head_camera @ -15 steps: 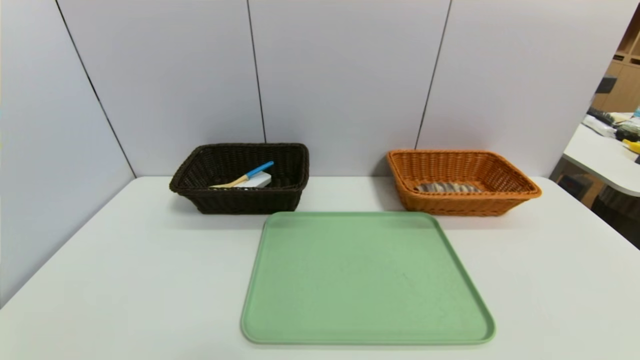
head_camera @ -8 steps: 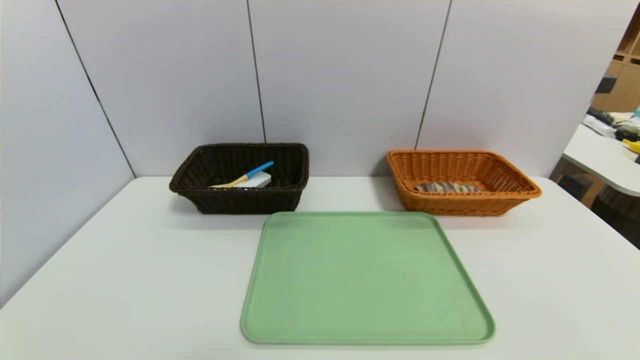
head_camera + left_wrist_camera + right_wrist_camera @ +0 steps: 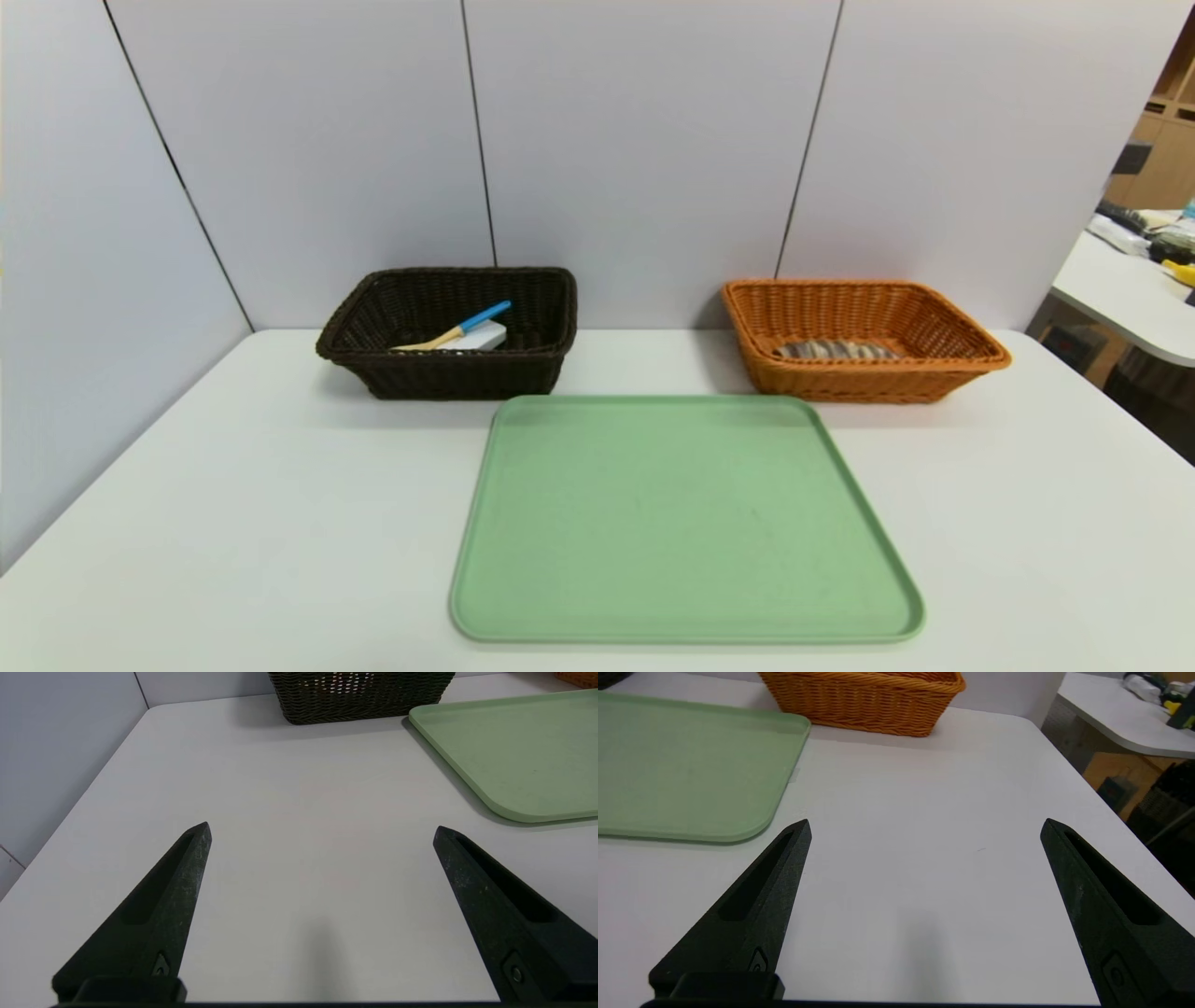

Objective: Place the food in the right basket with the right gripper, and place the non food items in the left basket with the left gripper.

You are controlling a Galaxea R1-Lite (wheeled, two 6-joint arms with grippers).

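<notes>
- Tray = landmark, lying on the table
- Left gripper hovering left of tray; gaping wide, holding nothing
- Right gripper hovering right of tray; same state
- Behind tray's left: dark basket holding spoon, white case
- Behind its right: orange basket; bread lying inside

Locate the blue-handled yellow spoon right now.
Head view, left side: the blue-handled yellow spoon lies inside the dark brown rectangular wicker basket, leaning across the flat white case.
</notes>
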